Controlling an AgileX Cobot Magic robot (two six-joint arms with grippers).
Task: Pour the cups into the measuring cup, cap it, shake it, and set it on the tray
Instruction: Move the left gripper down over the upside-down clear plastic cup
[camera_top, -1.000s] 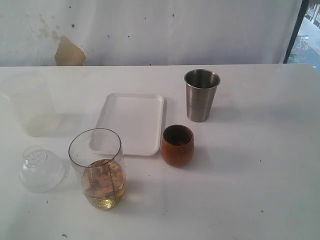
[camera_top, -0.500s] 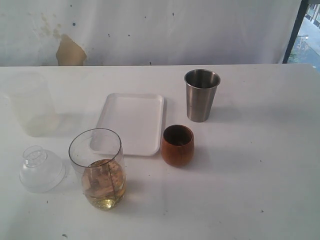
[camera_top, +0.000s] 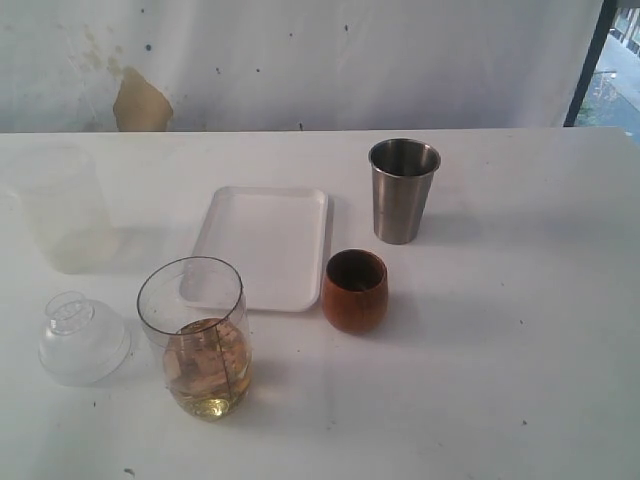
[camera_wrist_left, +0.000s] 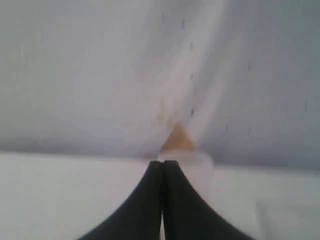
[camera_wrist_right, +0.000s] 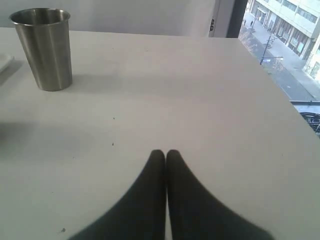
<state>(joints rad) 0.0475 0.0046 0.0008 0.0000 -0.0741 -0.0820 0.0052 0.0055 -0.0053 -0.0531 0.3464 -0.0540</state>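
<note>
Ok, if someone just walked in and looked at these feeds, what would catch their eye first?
Probably the clear measuring cup at the front left, partly filled with yellowish liquid and uncapped. Next, the brown wooden cup and steel tumbler standing right of the white tray.

frosted cup (camera_wrist_left: 200, 172) blurred, tray (camera_wrist_right: 4, 62) edge-cropped

The left gripper (camera_wrist_left: 163, 164) shows two smooth matte-black fingers (camera_wrist_left: 142, 205), narrow at the tips and flaring broadly toward the base. The right gripper (camera_wrist_right: 165, 153) has the same plain black fingers (camera_wrist_right: 145, 200), their outer edges curving outward.
</note>
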